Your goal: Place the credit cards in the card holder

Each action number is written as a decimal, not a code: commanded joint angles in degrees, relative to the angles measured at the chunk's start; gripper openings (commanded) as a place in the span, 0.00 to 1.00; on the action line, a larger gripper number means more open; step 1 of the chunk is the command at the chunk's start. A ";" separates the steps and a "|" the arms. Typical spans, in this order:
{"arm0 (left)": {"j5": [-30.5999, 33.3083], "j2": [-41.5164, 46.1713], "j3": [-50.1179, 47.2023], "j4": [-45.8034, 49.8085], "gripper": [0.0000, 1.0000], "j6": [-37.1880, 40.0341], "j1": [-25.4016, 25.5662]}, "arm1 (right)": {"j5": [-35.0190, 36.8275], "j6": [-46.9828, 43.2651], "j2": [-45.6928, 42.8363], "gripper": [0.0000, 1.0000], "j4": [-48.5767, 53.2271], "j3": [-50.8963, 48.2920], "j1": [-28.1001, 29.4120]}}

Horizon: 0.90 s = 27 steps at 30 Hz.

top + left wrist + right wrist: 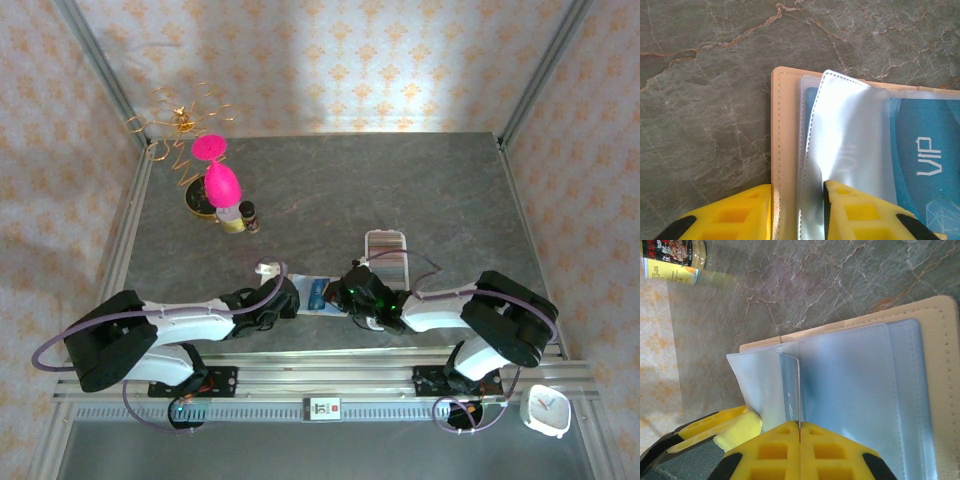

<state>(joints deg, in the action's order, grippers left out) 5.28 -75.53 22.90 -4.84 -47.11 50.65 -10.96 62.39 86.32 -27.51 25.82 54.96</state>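
The card holder [785, 130] lies spread open on the bench [705, 100], between the two hands.

**Left hand:** The left hand [798, 192] has its fingers apart, straddling the holder's edge. The tan cover strip and the border of a clear sleeve page [845, 125] run between the fingers. One fingertip sits on that page, and the other is just outside the cover. I judge this to be pinning the holder down rather than pinching it.

**Right hand:** The right hand [800, 426] is closed, fingertips meeting on the blue VIP card [790, 385]. The card stands on edge straight ahead of the tips, above the open pages.

**Done so far:** The blue VIP card [925, 165] is still held by the right hand, just past the left hand's inner finger. Faint lettering shows through the raised page, so a second card may be in there, though that is uncertain.

**Left to do:** In the overhead view a white tray [385, 236] lies on the bench just beyond the right hand. It holds a short row of cards [386, 262], so I judge those are yet to go in. The task looks early to midway, with one card still in hand and several left to fetch and slide in.
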 commanded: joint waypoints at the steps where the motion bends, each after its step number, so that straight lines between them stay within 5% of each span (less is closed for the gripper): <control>1: -1.62 0.03 -1.67 3.89 0.32 -0.44 0.83 | -0.63 -0.75 2.17 0.00 1.44 0.51 0.75; 20: 2.32 4.44 -3.01 5.97 0.43 -2.63 0.95 | -0.80 -7.77 5.29 0.04 7.50 6.46 1.70; 27: 4.61 8.17 -3.82 6.50 0.53 -3.15 0.86 | 0.12 -8.79 4.38 0.16 9.74 6.51 1.78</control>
<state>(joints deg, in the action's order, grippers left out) 7.11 -68.60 19.94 -0.73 -49.65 51.40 -11.81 55.29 90.91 -22.02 31.79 56.07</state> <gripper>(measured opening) 0.528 0.148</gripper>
